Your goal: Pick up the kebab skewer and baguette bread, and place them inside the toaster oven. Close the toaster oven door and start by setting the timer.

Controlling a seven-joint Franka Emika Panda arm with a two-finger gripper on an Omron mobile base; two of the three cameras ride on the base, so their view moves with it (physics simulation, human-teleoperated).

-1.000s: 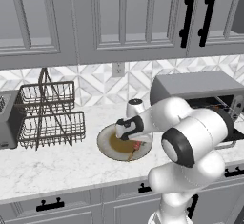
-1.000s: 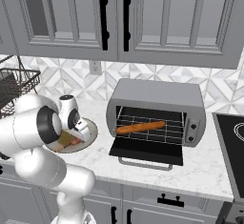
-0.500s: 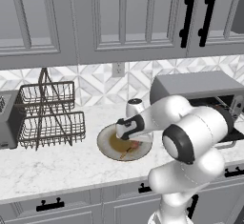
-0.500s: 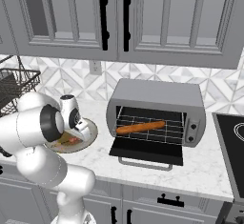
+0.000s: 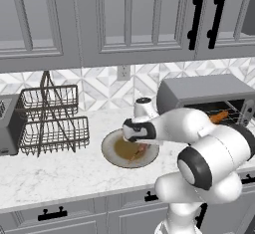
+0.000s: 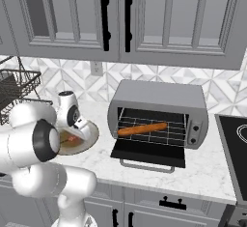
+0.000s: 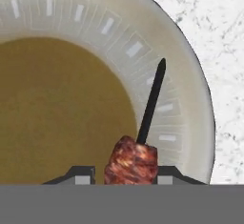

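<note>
Hand view: gripper clasping the kebab skewer between both fingertips, its dark stick lying over the plate rim. Right base view: baguette bread resting on the rack inside the toaster oven, whose door is hanging open.

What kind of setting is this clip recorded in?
A rendered home kitchen, by the look of it: a marble-look counter under grey wall cabinets, a toaster oven with its door dropped open and a baguette on the rack, and a wire dish rack.
</note>
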